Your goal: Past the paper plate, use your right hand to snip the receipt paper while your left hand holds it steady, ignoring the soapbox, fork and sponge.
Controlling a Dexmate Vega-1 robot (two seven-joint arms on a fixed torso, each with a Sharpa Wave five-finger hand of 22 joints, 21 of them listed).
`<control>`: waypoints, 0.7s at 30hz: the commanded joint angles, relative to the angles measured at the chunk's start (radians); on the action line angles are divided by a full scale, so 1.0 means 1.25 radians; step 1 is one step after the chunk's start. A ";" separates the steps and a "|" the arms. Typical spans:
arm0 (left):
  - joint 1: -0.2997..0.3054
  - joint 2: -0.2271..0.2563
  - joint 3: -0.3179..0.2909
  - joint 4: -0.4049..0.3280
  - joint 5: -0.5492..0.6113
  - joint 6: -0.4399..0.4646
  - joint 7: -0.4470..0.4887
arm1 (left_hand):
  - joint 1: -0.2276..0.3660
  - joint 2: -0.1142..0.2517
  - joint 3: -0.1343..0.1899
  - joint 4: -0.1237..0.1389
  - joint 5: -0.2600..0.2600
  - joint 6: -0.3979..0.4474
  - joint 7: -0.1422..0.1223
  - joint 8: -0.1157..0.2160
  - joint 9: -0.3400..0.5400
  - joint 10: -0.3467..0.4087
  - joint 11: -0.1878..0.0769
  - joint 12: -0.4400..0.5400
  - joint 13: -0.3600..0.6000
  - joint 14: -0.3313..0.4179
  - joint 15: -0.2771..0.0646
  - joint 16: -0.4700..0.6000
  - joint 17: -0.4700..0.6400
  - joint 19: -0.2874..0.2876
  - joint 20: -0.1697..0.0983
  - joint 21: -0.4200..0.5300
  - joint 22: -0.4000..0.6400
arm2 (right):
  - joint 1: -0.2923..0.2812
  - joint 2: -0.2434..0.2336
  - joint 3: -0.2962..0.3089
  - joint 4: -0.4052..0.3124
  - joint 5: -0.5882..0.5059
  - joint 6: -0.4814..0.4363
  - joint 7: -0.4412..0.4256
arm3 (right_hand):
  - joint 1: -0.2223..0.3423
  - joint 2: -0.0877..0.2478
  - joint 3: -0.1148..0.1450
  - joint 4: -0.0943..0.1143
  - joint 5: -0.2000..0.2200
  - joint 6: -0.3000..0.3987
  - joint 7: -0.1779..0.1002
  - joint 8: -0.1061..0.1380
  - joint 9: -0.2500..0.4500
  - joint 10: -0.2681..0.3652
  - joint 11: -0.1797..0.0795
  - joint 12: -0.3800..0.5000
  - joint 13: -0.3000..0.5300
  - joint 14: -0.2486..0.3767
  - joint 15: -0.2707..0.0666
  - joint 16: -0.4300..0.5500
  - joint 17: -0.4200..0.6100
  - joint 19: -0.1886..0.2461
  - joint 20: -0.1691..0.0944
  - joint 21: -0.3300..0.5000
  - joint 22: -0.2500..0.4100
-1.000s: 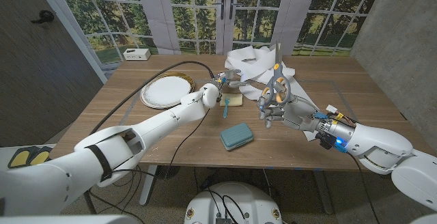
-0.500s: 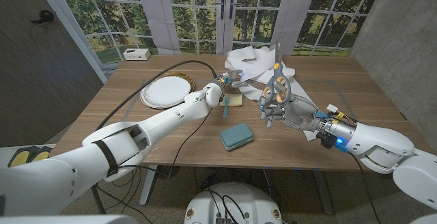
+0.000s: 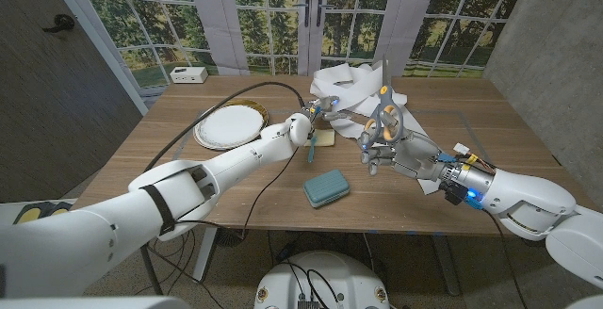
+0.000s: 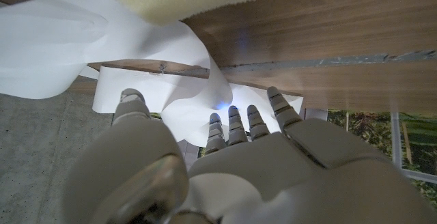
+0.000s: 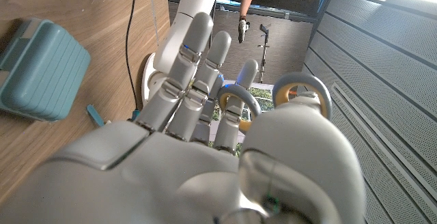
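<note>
My right robot hand (image 3: 382, 144) holds the scissors (image 3: 380, 111) upright by their loops, blades up, just beside the crumpled receipt paper (image 3: 353, 85) at the far middle of the surface (image 3: 471, 135), to the right of the paper plate (image 3: 229, 123). My left robot hand (image 3: 316, 116) reaches the paper's near edge; its fingers (image 4: 235, 125) lie spread against a fold, and I cannot tell if they pinch it. I'd get a firm pinch and pull a strip taut, then tilt the blades down across it.
</note>
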 commanded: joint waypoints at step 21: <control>-0.054 -0.100 0.029 0.194 -0.039 -0.082 0.061 | 0.071 0.058 0.045 -0.037 0.004 0.002 -0.049 0.007 0.000 0.013 -0.033 0.011 -0.016 0.082 0.035 0.020 -0.002 0.034 0.015 0.011 -0.001 | 0.012 0.009 0.007 0.012 0.008 -0.016 0.002 | 0.015 0.016 0.004 -0.007 -0.006 0.023 0.000 -0.004 0.009 0.015 -0.010 0.009 0.003 0.006 -0.019 0.002 0.004 0.007 -0.018 -0.005 0.002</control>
